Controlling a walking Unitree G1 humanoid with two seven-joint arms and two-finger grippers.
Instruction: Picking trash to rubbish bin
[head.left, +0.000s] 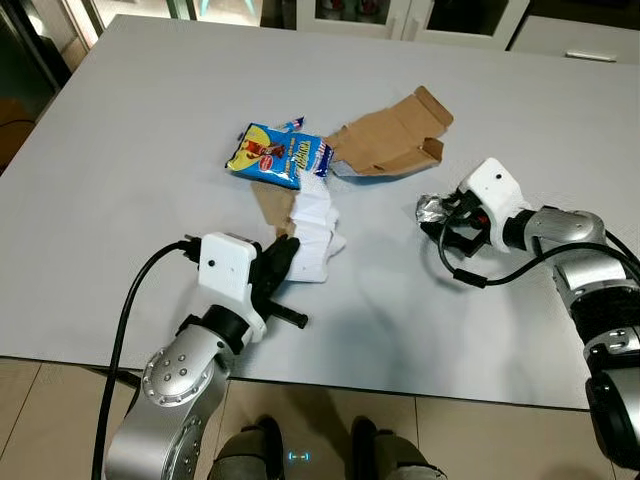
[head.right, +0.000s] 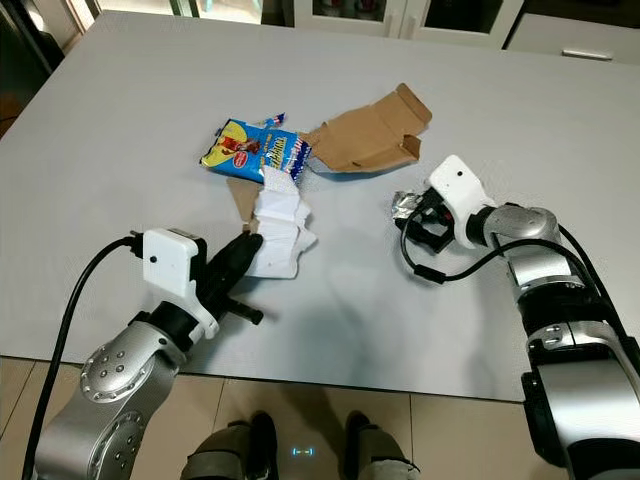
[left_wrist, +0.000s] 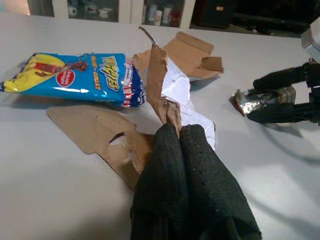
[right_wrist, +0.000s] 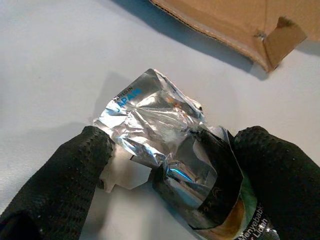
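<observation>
My left gripper (head.left: 288, 246) is held a little above the grey table (head.left: 140, 140), shut on a torn brown cardboard strip (left_wrist: 157, 75). That strip lies with crumpled white paper (head.left: 315, 232). A blue snack packet (head.left: 276, 154) lies just beyond them, and a flattened brown carton (head.left: 392, 138) sits to its right. To the right, a crumpled silver foil wrapper (right_wrist: 150, 115) rests on the table between the two fingers (right_wrist: 75, 175) of my right gripper (head.left: 441, 216). Both fingers press against its sides.
The table's front edge (head.left: 400, 392) runs close to my body, with tiled floor below it. White cabinets (head.left: 560, 35) stand behind the far side. Black cables (head.left: 135, 300) trail from both wrists over the tabletop.
</observation>
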